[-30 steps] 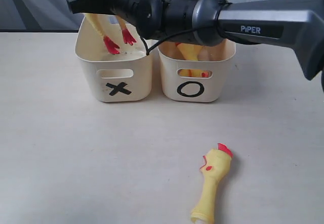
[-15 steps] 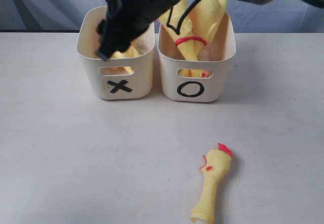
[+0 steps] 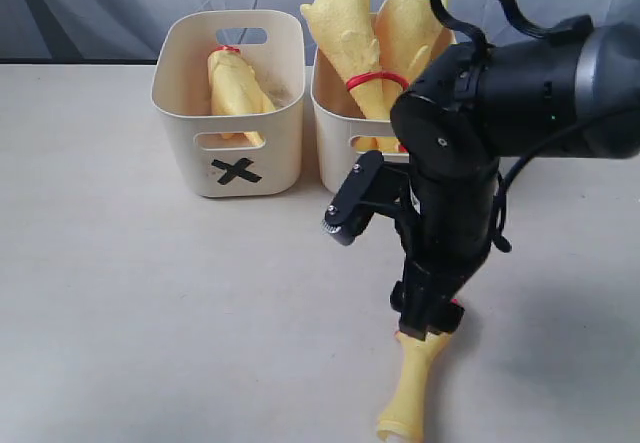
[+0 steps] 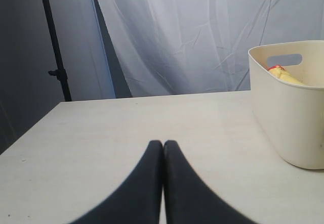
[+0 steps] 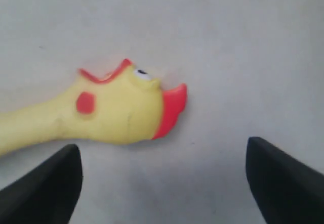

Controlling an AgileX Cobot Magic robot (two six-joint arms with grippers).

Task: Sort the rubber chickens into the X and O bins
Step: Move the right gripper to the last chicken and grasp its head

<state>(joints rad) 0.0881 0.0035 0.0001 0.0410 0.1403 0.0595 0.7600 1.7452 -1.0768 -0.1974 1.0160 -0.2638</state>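
Your right gripper (image 5: 162,183): 2 fingers (image 5: 43,181) wide apart; 1 head-and-neck piece (image 5: 109,113) on table (image 5: 243,42), just beyond tips, untouched. Your left gripper (image 4: 163,150): fingers pressed together. 2 bins: X bin (image 3: 235,153) holds 1 headless body (image 3: 235,88); O bin (image 3: 335,153) holds 2 whole chickens (image 3: 345,43).

Two cream bins stand on the one counter (image 3: 120,293): the X bin (image 3: 228,153) and the other bin (image 3: 335,128), its mark hidden behind the arm. There are four yellow rubber chicken pieces in all: one short body (image 3: 235,88), a first long chicken (image 3: 345,38), a second long chicken (image 3: 408,28), and one head-and-neck piece (image 3: 412,383). There are two black tools, the left tool (image 4: 163,150) and the right tool (image 5: 163,148).
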